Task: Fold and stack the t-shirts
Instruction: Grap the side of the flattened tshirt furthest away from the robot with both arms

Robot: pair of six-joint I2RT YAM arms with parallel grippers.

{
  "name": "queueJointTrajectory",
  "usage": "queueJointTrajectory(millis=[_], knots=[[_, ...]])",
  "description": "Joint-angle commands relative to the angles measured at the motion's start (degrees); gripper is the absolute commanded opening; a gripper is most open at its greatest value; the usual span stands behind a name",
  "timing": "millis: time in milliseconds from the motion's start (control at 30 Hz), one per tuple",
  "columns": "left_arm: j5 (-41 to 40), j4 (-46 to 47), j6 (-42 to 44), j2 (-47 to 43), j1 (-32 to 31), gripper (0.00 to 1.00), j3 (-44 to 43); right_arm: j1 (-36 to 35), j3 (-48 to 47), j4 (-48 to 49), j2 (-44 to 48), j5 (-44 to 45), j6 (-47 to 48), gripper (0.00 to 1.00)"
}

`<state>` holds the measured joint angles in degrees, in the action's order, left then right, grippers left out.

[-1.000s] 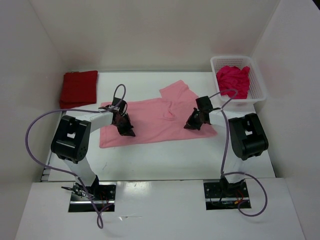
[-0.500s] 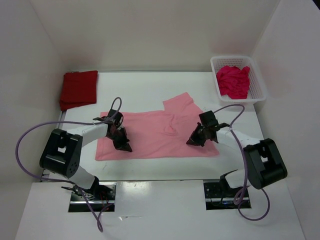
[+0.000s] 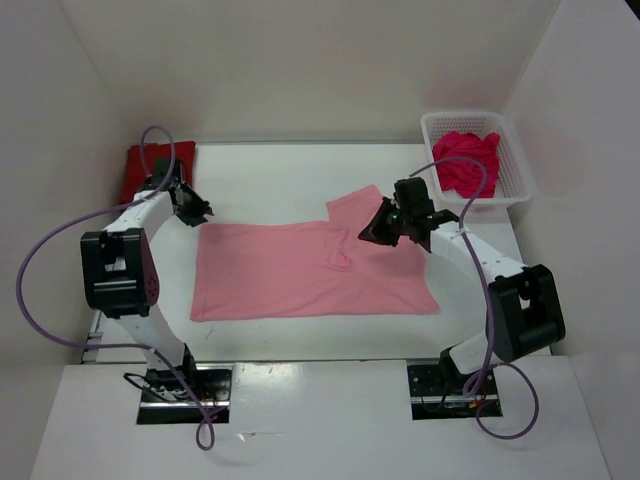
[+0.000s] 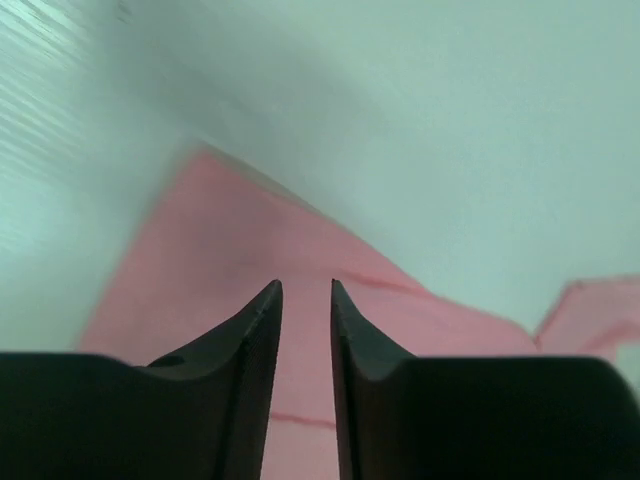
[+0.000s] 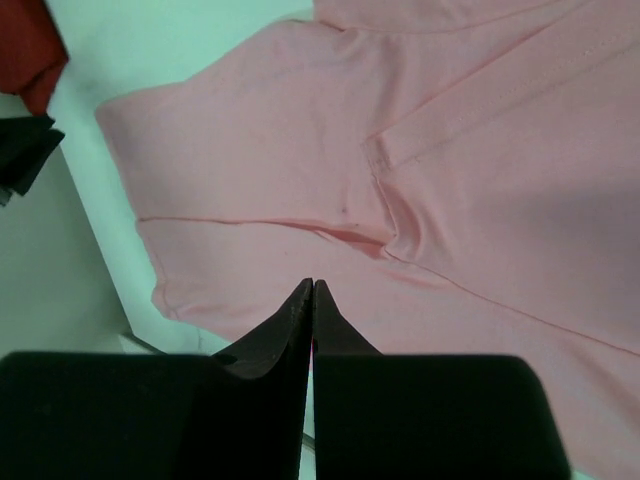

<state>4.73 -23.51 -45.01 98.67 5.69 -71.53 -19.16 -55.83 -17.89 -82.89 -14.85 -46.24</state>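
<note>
A: So, where is the pink shirt?

B: Folded in half lengthwise across the middle of the tabletop. One sleeve sticks out toward the far right, and there is a small crease near the collar.

A: And the other two?

B: The red shirt lies folded in the far left corner. The crimson shirt is bunched up inside the basket in the far right corner.

A: What is the left gripper doing?

B: It sits between the red shirt and the pink shirt's far left corner. Its jaws are a little apart with nothing between them, and its wrist view shows the pink cloth lying ahead of the tips.

A: The right gripper?

B: It is over the pink shirt, by the sleeve, pointing toward the hem. Its jaws are pressed together tip to tip. In the wrist view the cloth lies below them, and I see none of it caught between them.
</note>
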Motion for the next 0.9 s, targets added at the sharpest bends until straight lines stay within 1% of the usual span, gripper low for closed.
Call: queueJointTrajectory(millis=[0,67,133,233,267,467,500,567,633,733,800,867], knots=[[-4.46,0.92,0.98,6.25,2.47,0.36,-3.08,-0.35,-1.73,1.19,-1.75,-3.07,3.69,0.04],[-5.17,0.92,0.98,9.33,3.27,0.37,-4.67,-0.35,-1.73,1.72,-2.97,-3.61,4.23,0.04],[-5.17,2.41,0.98,10.83,3.80,0.42,-5.29,-0.35,-1.73,1.72,-2.98,-4.22,5.28,0.04],[-6.92,2.94,0.98,12.33,3.80,0.43,-6.43,-0.35,-1.21,1.72,-4.29,-5.36,5.80,0.04],[-7.45,2.94,0.98,12.33,3.80,0.46,-6.95,-0.35,-1.21,1.72,-4.29,-5.36,5.81,0.04],[-9.12,2.41,2.21,14.97,3.80,0.46,-6.96,-0.35,-1.21,2.77,-4.82,-5.89,5.81,0.06],[-9.13,2.41,2.21,15.58,3.80,0.45,-6.96,-0.35,-1.21,2.77,-4.82,-5.37,5.81,0.06],[-9.74,2.41,2.73,16.29,3.18,0.45,-6.96,-0.35,-2.43,2.77,-5.35,-5.36,5.81,0.06],[-9.74,2.41,2.74,16.90,3.18,0.40,-6.96,-0.35,-3.83,2.77,-5.87,-5.36,5.81,0.07],[-9.74,2.41,3.27,17.52,2.57,0.38,-6.96,-0.35,-6.03,2.25,-6.40,-4.05,6.33,0.08],[-9.74,2.41,3.27,17.52,2.57,0.30,-6.96,-0.35,-8.14,1.64,-6.93,-3.52,6.34,0.10],[-9.74,2.41,3.27,17.52,2.57,0.22,-7.48,-0.35,-9.64,1.63,-8.24,-2.21,6.34,0.14]])
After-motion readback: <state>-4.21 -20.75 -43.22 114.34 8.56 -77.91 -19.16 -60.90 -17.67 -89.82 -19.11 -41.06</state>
